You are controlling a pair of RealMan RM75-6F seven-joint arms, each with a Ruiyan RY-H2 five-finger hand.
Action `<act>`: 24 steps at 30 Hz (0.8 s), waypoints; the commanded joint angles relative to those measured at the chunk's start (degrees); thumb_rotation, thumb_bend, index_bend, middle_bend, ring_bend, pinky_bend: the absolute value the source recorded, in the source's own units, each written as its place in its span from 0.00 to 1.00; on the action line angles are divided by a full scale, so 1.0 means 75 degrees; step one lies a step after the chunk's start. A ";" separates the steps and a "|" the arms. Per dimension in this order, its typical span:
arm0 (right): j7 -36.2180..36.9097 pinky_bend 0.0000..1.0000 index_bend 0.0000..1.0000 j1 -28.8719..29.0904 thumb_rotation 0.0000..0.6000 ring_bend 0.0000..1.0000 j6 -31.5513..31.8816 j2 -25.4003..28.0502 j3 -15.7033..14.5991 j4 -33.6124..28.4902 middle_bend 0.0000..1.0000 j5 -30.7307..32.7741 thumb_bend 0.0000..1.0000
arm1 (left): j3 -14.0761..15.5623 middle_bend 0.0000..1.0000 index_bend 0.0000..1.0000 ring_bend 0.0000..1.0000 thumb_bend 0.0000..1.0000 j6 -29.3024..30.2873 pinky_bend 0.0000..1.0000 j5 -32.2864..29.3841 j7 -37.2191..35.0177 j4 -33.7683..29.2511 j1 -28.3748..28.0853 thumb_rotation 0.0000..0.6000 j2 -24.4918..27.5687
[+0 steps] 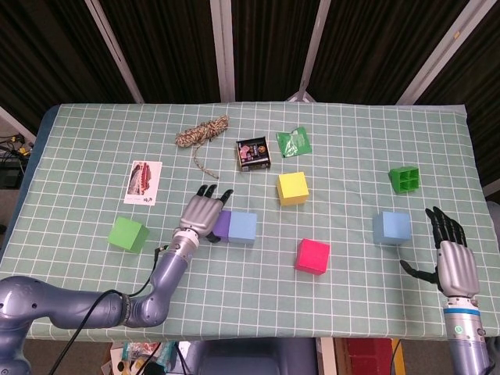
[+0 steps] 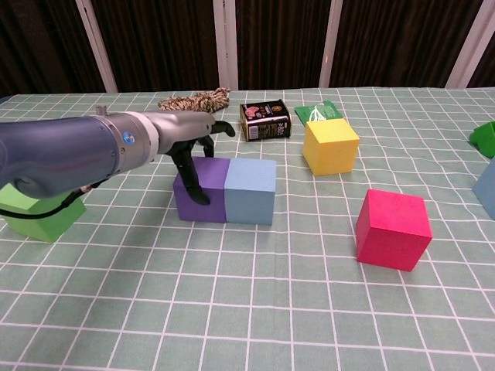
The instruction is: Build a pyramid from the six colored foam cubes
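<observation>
My left hand (image 1: pixel 201 212) (image 2: pixel 188 136) lies over the left side of the purple cube (image 1: pixel 222 226) (image 2: pixel 207 189), fingers spread, touching it without gripping. The purple cube stands flush against a light blue cube (image 1: pixel 243 227) (image 2: pixel 250 191) on its right. A yellow cube (image 1: pixel 292 188) (image 2: pixel 330 145) sits further back, a pink cube (image 1: pixel 312 255) (image 2: pixel 393 228) nearer the front. The green cube (image 1: pixel 128 233) (image 2: pixel 39 212) is at the left. A second blue cube (image 1: pixel 391 228) sits at the right. My right hand (image 1: pixel 451 258) hovers open just right of it, holding nothing.
A twine bundle (image 1: pixel 203 131), a dark tin (image 1: pixel 253 153) and a green packet (image 1: pixel 294 142) lie at the back. A printed card (image 1: pixel 143 182) is at the left, and a green compartment block (image 1: pixel 405 180) at the right.
</observation>
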 commanded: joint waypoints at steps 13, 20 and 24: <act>0.0002 0.00 0.00 0.0010 1.00 0.00 -0.0028 0.0007 0.0003 -0.0001 0.00 0.0024 0.18 | -0.0150 0.42 0.07 0.01 0.22 0.0073 0.00 -0.0167 0.0013 0.0175 -0.0106 1.00 -0.0297; 0.0005 0.00 0.00 0.0008 1.00 0.00 -0.0023 0.0011 0.0001 -0.0010 0.00 0.0020 0.18 | -0.0161 0.40 0.07 0.01 0.22 0.0093 0.00 -0.0235 0.0075 0.0187 -0.0137 1.00 -0.0349; 0.0004 0.00 0.00 0.0008 1.00 0.00 -0.0025 0.0012 0.0002 -0.0010 0.00 0.0026 0.18 | -0.0153 0.39 0.07 0.01 0.22 0.0097 0.00 -0.0260 0.0101 0.0192 -0.0144 1.00 -0.0370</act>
